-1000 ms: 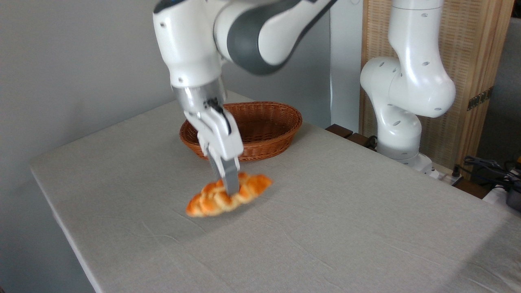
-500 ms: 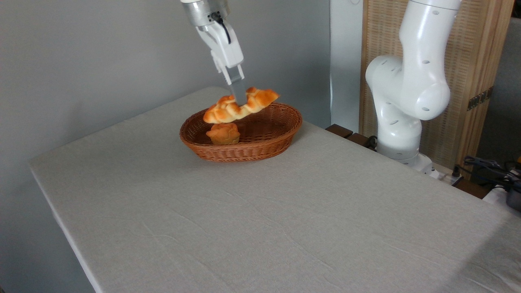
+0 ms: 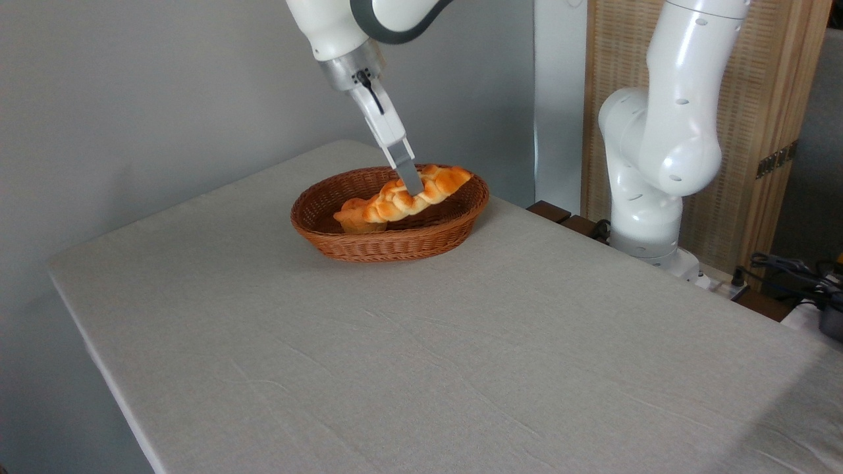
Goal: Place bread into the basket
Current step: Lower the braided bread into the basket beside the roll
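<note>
In woven basket [image 3: 395,243]: braided bread [image 3: 408,196], end effector [image 3: 413,185] not gripping (seemingly).

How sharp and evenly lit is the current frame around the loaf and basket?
Fixed camera: the bread, basket and gripper are sharp, with no motion smear; light is soft and diffuse; only a faint shadow under the basket rim; no glare.
</note>
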`<control>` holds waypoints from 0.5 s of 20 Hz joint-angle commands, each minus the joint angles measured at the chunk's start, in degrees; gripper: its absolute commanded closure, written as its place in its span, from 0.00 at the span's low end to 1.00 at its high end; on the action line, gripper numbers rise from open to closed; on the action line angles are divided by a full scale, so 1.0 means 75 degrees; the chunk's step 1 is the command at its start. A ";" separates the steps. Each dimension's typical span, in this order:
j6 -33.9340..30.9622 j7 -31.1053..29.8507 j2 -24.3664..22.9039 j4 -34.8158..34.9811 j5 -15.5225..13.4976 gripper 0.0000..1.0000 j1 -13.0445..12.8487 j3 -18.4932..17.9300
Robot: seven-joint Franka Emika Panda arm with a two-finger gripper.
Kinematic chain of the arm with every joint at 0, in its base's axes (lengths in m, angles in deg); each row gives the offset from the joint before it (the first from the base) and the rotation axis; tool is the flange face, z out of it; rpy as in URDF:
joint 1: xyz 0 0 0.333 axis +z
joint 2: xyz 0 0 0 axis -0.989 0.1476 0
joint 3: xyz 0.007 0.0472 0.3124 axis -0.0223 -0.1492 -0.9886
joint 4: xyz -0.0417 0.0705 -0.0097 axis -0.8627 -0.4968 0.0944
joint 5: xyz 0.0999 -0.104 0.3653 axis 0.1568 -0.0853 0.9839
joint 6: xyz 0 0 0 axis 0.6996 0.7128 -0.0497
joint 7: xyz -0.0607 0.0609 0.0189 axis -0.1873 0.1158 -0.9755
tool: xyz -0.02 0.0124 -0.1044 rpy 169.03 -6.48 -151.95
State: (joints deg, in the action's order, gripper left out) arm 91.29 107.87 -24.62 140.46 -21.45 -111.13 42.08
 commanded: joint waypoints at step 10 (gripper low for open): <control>0.0383 -0.0830 -0.0019 0.0406 -0.0437 0.00 -0.0105 -0.0128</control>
State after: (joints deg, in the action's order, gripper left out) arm 93.32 102.46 -23.99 142.84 -23.62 -111.15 42.05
